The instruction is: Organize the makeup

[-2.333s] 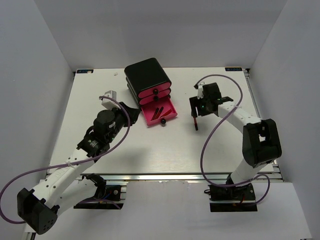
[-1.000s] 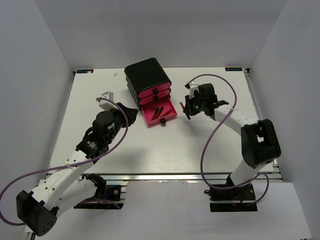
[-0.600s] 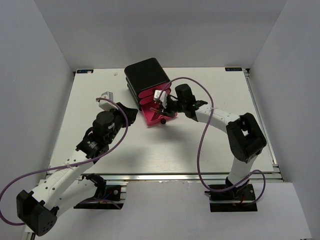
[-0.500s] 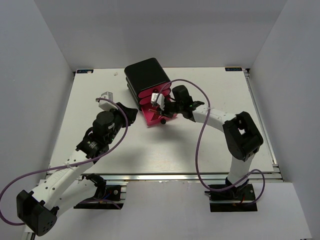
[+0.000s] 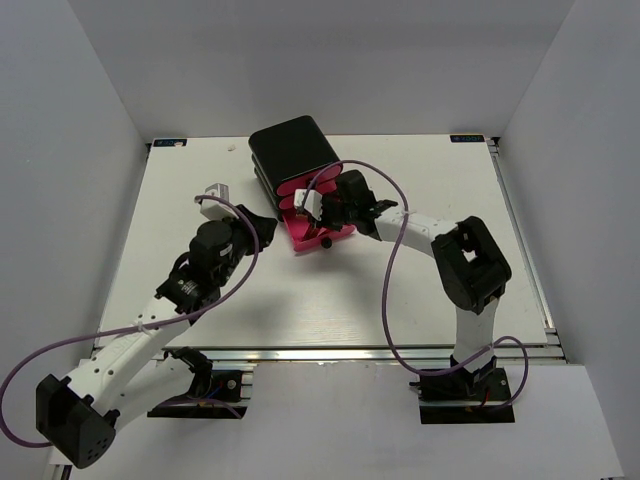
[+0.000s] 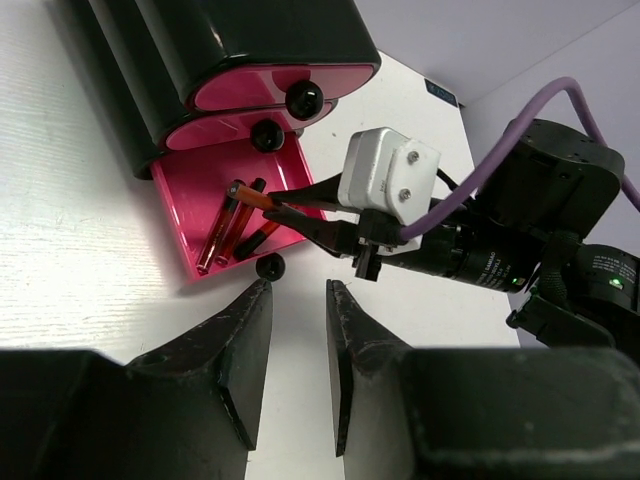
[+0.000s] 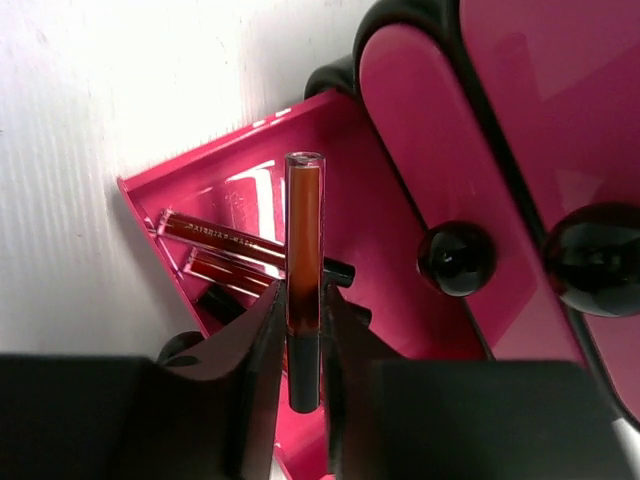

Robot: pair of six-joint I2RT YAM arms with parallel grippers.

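White table point(image 5: 400, 300), slim dark-red lip stick point(image 7: 303, 230)

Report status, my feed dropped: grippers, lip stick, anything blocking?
Right gripper shut on dark-red lip stick, above open pink drawer. Left gripper open, empty. Nothing blocking; other lip sticks lie inside.

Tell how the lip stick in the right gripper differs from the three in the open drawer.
The held lip stick is clamped in the right gripper over the drawer; the lying sticks rest on its floor. The held one points across the lying three. All are thin, dark red.
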